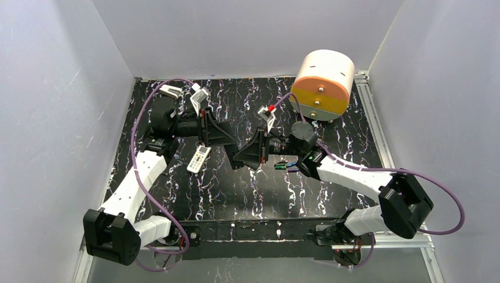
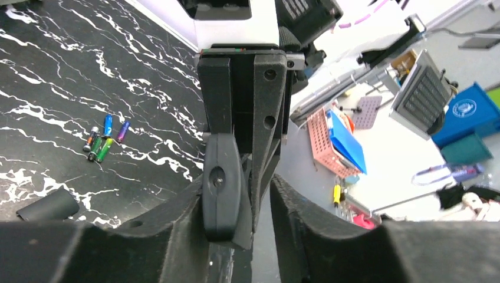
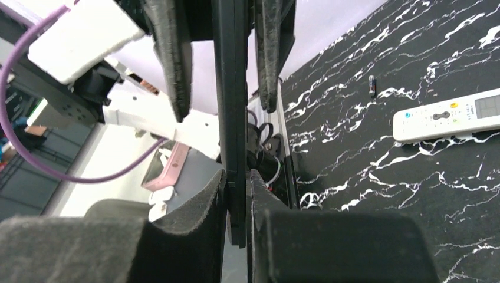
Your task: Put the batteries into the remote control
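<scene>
Right wrist: right claw (image 3: pixel 237 177) clenched on black strip (image 3: pixel 231 147); left claw (image 3: pixel 225 112) released, straddling it.

This is a robotics lab. Two robot arms, the left arm (image 1: pixel 135 177) and the right arm (image 1: pixel 354 177), trailing purple cables (image 1: pixel 448 200), are bolted to a black marbled table (image 1: pixel 236 194) boxed in by plain white walls (image 1: pixel 53 118). Beyond the box, the left wrist view shows a pink basket (image 2: pixel 321 141) and a blue bin (image 2: pixel 469 109) on a cluttered desk.
</scene>
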{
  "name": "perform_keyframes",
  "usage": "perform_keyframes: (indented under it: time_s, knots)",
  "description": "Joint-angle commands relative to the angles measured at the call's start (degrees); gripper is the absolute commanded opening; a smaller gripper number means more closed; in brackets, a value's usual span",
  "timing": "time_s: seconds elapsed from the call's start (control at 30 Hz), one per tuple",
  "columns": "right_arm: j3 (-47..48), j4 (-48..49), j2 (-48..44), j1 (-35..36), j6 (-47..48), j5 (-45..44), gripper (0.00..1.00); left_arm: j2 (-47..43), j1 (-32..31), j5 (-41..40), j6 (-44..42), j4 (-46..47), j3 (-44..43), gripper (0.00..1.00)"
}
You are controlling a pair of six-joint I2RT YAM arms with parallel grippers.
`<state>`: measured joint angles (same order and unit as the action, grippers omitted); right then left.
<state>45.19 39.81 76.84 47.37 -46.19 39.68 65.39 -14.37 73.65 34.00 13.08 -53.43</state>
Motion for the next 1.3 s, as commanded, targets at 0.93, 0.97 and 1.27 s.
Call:
perform_keyframes:
  time_s: [0.93,0.97,1.27]
  knots:
    - [8.1,-51.4,-6.1,-1.9,18.2,-45.9,0.69,-4.5,0.4,-36.7,-1.8,-2.6,7.8,0.0]
    - [8.8,-53.9,-5.5,-2.0,18.7,-48.4,0.68,-4.3,0.4,-35.7,-2.2,-2.8,7.8,0.0]
    - [13.2,-70.3,1.3,-3.3,19.5,-58.7,0.57,-4.4,0.4,-34.7,-4.2,-5.3,7.7,0.0]
